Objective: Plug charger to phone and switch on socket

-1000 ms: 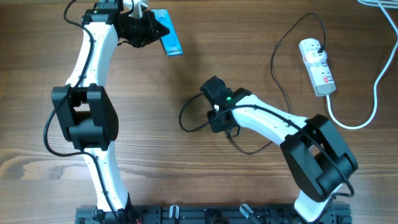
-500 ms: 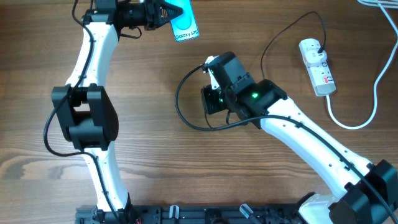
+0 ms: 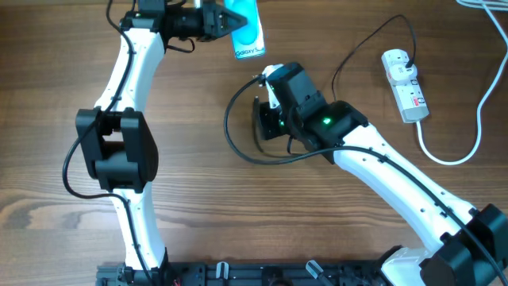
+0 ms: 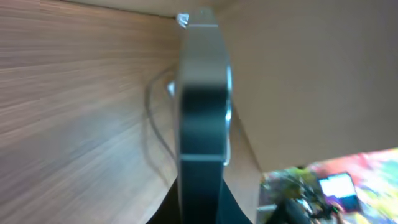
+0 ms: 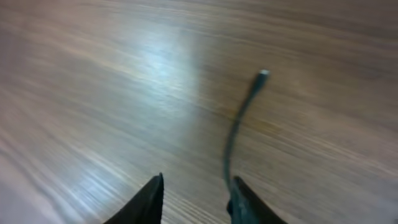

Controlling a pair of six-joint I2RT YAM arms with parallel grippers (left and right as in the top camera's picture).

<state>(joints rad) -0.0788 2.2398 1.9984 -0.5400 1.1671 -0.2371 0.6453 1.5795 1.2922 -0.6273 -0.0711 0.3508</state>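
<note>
phone carried further right

since half a second ago the phone (image 3: 247,32) has slid right, pinched in the left gripper (image 3: 225,17) (edge-on in its wrist view). right gripper (image 5: 196,183) jaws spread, the charger (image 5: 234,127) cable beside one finger (image 5: 244,202). socket (image 3: 405,83) lies well apart, far right.

Teal-blue phone (image 3: 247,30) (black lettering), black charger (image 3: 225,127), white socket (image 3: 405,86), brown wood-grain table (image 3: 238,222).
</note>
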